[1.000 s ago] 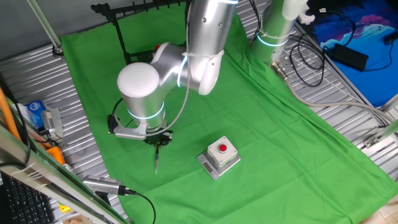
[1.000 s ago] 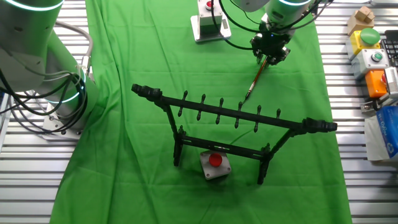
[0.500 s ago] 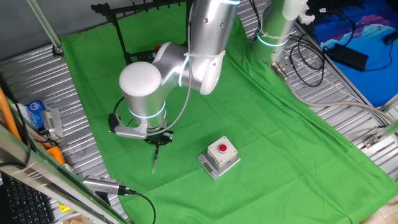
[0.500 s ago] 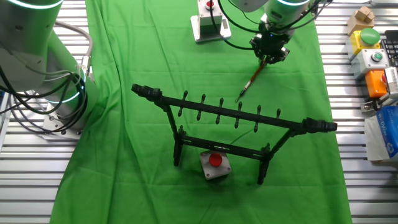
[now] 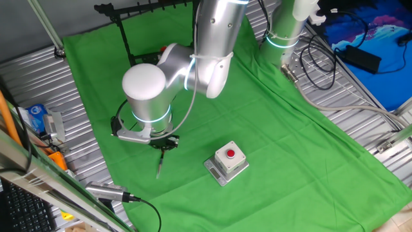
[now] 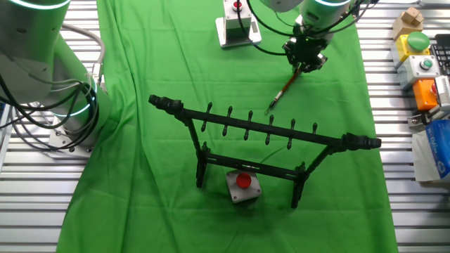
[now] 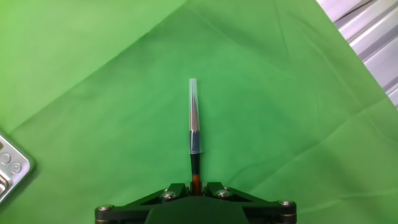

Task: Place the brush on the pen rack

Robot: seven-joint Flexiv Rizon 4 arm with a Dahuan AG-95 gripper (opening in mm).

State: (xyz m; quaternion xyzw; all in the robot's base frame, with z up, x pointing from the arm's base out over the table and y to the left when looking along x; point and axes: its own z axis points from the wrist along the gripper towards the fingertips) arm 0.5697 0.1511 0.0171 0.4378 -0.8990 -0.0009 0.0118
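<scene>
My gripper (image 7: 196,185) is shut on the brush (image 7: 194,127), whose reddish shaft runs between the fingers and whose dark tip under a clear cap points away from the hand. In one fixed view the gripper (image 5: 163,144) holds the brush (image 5: 160,164) hanging tip down just above the green cloth. In the other fixed view the gripper (image 6: 304,60) holds the brush (image 6: 283,90) slanted toward the black pen rack (image 6: 264,133), its tip short of the top crossbar. The rack (image 5: 138,9) also shows at the back of one fixed view.
A grey box with a red button (image 5: 227,160) stands right of the gripper. A second one (image 6: 242,185) sits under the rack. A silver cylindrical tool with black cable (image 5: 106,191) lies at the cloth's near edge. Metal table slats (image 5: 360,103) surround the green cloth (image 5: 270,129).
The gripper has stayed in place and the brush has turned slightly in it; its tip has shifted left in the other fixed view.
</scene>
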